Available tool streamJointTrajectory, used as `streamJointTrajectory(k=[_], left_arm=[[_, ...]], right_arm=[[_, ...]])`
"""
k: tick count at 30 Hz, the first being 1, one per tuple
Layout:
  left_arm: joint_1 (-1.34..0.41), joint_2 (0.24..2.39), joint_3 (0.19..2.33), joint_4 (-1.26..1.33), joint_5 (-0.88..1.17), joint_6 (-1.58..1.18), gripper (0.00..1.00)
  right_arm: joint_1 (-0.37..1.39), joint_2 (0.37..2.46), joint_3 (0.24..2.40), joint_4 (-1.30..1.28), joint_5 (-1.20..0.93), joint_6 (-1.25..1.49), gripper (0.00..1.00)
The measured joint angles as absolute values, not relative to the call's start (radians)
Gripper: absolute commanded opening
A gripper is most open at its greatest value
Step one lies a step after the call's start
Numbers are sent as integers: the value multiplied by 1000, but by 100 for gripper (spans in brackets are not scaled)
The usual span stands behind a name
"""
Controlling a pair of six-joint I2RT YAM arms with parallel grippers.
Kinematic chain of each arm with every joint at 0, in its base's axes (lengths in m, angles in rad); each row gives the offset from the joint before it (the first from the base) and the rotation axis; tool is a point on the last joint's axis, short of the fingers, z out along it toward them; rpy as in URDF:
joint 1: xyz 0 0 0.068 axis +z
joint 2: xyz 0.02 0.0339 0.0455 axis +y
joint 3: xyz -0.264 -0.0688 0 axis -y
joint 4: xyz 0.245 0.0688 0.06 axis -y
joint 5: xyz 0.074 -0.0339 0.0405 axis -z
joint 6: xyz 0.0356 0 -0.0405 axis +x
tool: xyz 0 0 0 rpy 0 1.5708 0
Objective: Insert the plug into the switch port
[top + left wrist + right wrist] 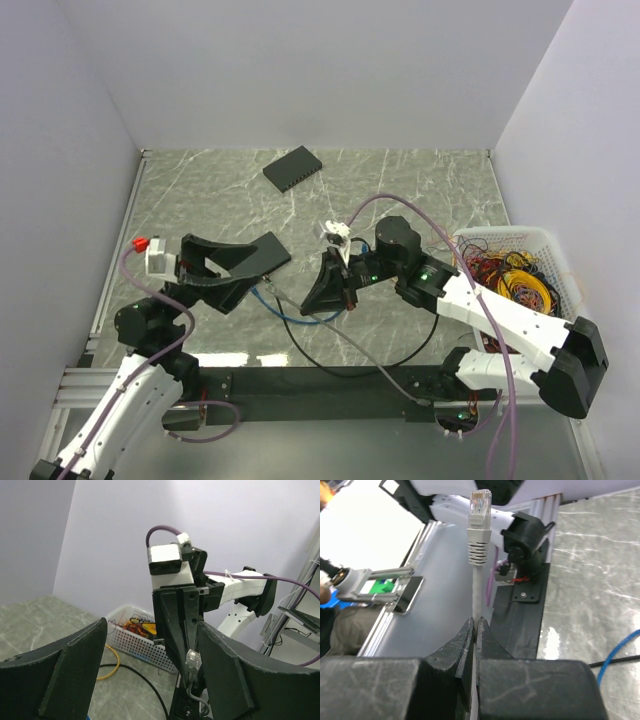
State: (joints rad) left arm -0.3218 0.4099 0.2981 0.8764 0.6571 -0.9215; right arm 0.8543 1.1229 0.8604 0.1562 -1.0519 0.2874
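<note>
My right gripper (475,622) is shut on a thin light-grey cable (477,587). The cable stands straight up out of the fingertips and ends in the clear plug (480,502). In the left wrist view the same plug (193,660) shows in front of the right gripper's black fingers (175,630). My left gripper (152,625) stands wide open with nothing in it, facing the right gripper (325,303). The switch (293,167), an oblong dark box, lies far back on the table, apart from both grippers. Its ports show as a row along its front edge.
A flat black slab (266,252) lies by the left gripper's (245,270) tips. Blue (290,318) and black (340,362) cables run across the table between the arms. A white basket (555,255) of tangled wires stands at the right, with a yellow cable (112,665) beside it.
</note>
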Motion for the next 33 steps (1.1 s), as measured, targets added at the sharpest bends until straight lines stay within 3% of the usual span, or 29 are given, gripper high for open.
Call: streamJointTrajectory(k=[14,20,26,29,30,33], left_arm=[[-344,487,299,796,657,-907,77],[-357,490,299,776,657,-899,68],[-364,489,299,749,653,-885,48],[-366,490,302,735,648,-881,25],[-366,491,304,735,647,-879,12],[-368,506,316,738,643,-877,1]], right_arm=[[854,1182,888,139,-954,259,0],[853,1203,905,142,-910,249,0],[848,1231,910,141,-871,249,0],[839,1231,910,153,-852,255,0],[836,1231,909,162,-851,260,0],[825,1230,907,181,-843,271,0]])
